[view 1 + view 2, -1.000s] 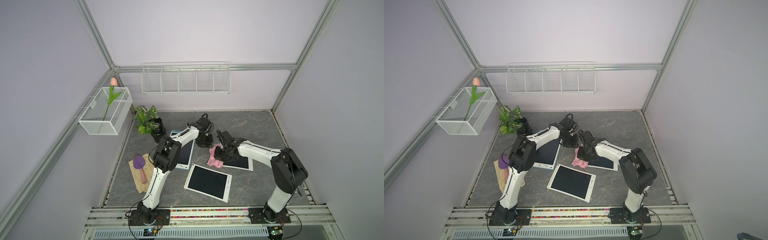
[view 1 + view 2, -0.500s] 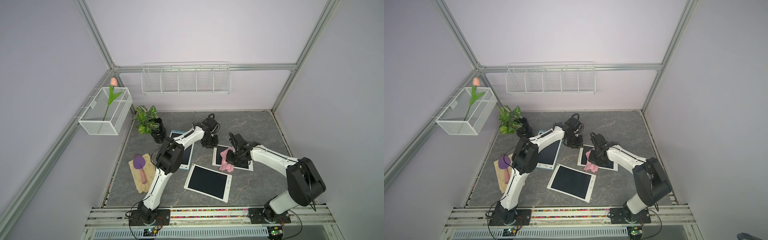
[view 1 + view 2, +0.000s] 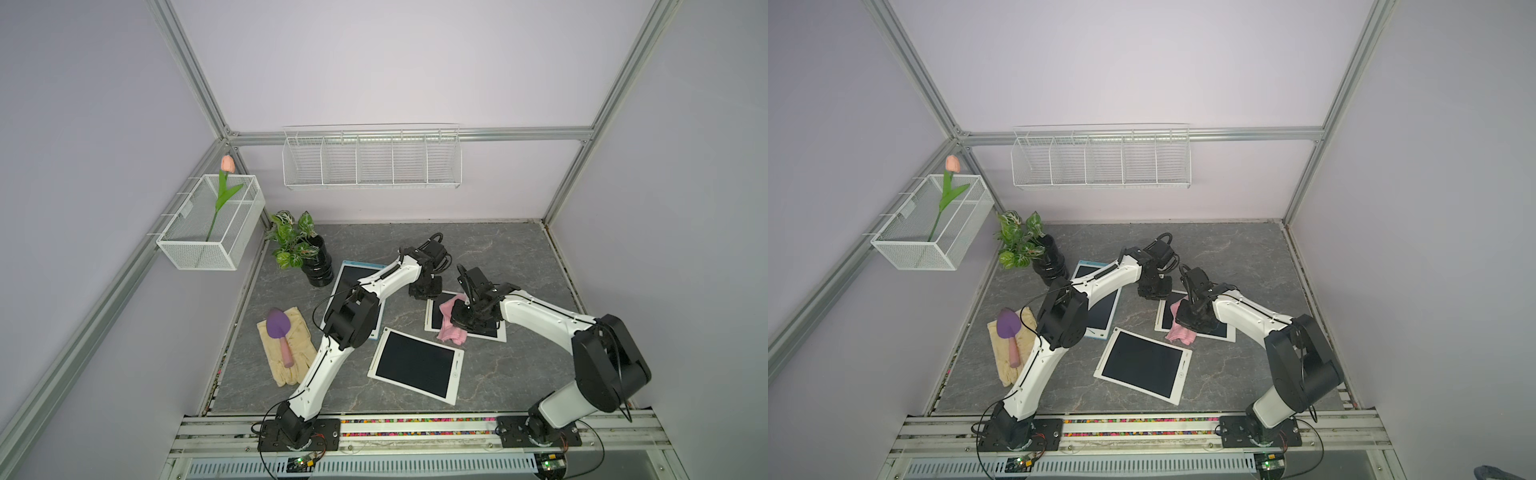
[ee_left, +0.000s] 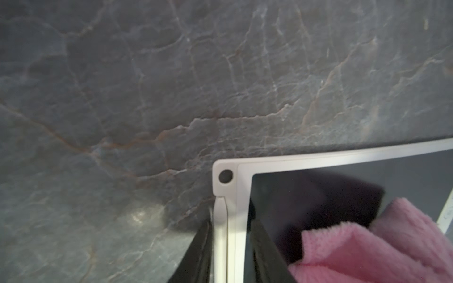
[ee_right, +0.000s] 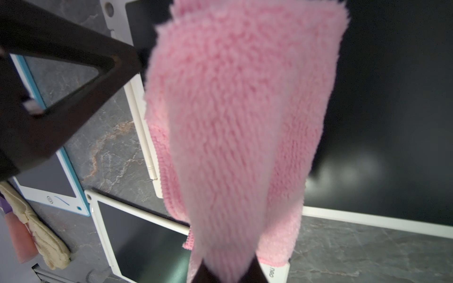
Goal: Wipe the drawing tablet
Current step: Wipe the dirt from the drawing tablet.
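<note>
A: Quick, where's the drawing tablet sitting?
B: You're seeing it lying flat on the grey marble-look tabletop, right of centre in both top views. It's small and white-bordered, with a dark screen.
A: And the arms you're running?
B: Your right gripper is standing over it, jaws pressing together on a pink cloth. The cloth is draping across the screen and spilling past its lower edge. Your left gripper is sitting at the tablet's upper left corner. Its fingers are straddling the white border with a narrow gap. Whether they're clamping it, I cannot tell.
A: What else is lying on the surface?
B: A bigger white tablet is lying just beside it, lower centre. A blue-framed tablet is lying partly hidden by your left arm. Cream gloves with a purple trowel on top are lying at the left edge. A potted plant is standing at the back left.
A: Room?
B: You're working inside lilac walls and aluminium posts. A wire shelf is hanging on the back wall, and a mesh basket holding a tulip is hanging upper left.
</note>
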`<move>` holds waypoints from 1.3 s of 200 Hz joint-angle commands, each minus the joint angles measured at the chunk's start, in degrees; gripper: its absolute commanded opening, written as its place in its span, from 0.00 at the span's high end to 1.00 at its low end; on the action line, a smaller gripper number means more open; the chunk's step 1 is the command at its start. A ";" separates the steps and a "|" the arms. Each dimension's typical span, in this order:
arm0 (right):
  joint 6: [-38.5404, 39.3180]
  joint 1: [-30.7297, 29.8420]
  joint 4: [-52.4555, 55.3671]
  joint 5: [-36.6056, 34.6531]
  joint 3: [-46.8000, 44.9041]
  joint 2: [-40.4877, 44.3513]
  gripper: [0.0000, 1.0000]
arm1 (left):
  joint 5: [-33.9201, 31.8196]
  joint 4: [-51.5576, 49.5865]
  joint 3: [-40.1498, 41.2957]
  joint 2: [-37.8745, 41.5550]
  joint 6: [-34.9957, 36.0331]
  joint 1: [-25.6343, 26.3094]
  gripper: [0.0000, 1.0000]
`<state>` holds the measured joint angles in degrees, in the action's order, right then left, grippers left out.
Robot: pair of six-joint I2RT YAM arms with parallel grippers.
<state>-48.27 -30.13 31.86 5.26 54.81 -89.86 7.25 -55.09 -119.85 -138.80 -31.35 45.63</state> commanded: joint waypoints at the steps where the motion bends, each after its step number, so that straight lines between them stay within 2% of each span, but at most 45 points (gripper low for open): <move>1: -2.17 -1.01 -0.82 0.71 0.20 -0.50 0.93 | -3.82 -3.48 -1.08 -1.64 0.62 0.42 0.71; 53: -4.42 -6.19 -6.15 1.15 2.31 -3.15 0.93 | -3.06 -3.36 -0.29 -2.03 0.51 0.38 0.75; 74: -6.85 -6.99 -11.33 3.36 2.00 -5.56 0.93 | -2.45 -2.95 0.17 -2.22 0.33 0.37 0.77; 103: -8.09 -7.64 -12.29 4.05 3.41 -9.06 0.93 | -1.76 -2.56 0.67 -2.17 0.29 0.40 0.77; 121: -9.44 -6.73 -11.89 4.14 1.90 -9.17 0.93 | -1.80 -2.54 0.67 -2.20 0.33 0.32 0.77; 147: -9.23 -4.28 -8.62 3.01 -0.88 -5.07 0.93 | -1.80 -2.50 0.97 -2.19 0.48 -0.09 0.78; 214: -4.21 2.96 1.54 0.40 -6.90 4.16 0.93 | -1.64 -2.45 1.02 -2.35 0.77 -0.80 0.78; 237: -3.23 1.39 0.32 0.54 -4.82 0.81 0.93 | -1.58 -2.35 1.21 -2.17 0.73 -0.84 0.78; 260: -3.43 -1.86 -1.73 1.94 3.64 -6.02 0.93 | -1.49 -2.34 1.52 -2.03 0.77 -0.80 0.78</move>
<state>-52.05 -28.99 31.53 6.55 52.07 -90.21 6.94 -55.79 -120.01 -138.91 -31.16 45.32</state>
